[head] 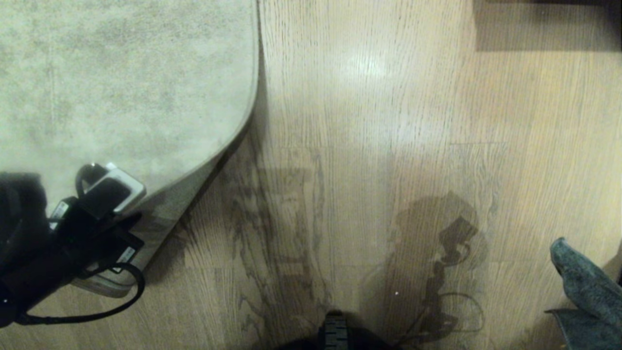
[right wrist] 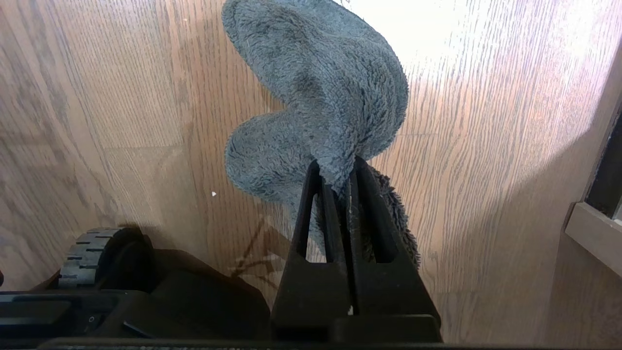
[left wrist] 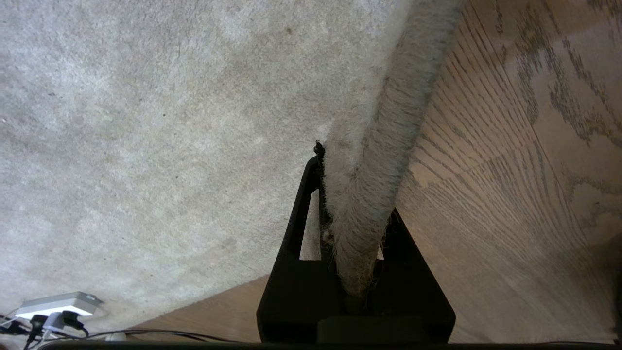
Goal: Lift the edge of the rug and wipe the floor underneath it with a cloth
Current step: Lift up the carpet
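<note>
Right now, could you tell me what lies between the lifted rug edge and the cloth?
Only bare floor in the head view, from rug edge to cloth.

Bare floor (head: 369,146) beside the lifted rug edge (head: 194,175), base wheel (head: 334,330) nearest.

Blk left arm (head: 29,253) w/ looped cable (head: 116,296), white-edged wrist cam (head: 112,192).

Looks like a home, living-room type space. Wood-grain plank floor (head: 388,121) with slight sheen, big pale mottled short-pile rug (head: 121,82) laid on it. White power strip (left wrist: 58,305) with plugs and cables sits on the rug. Dark furniture base (head: 544,24) at far edge; pale trim (right wrist: 593,236) beside the floor.
</note>
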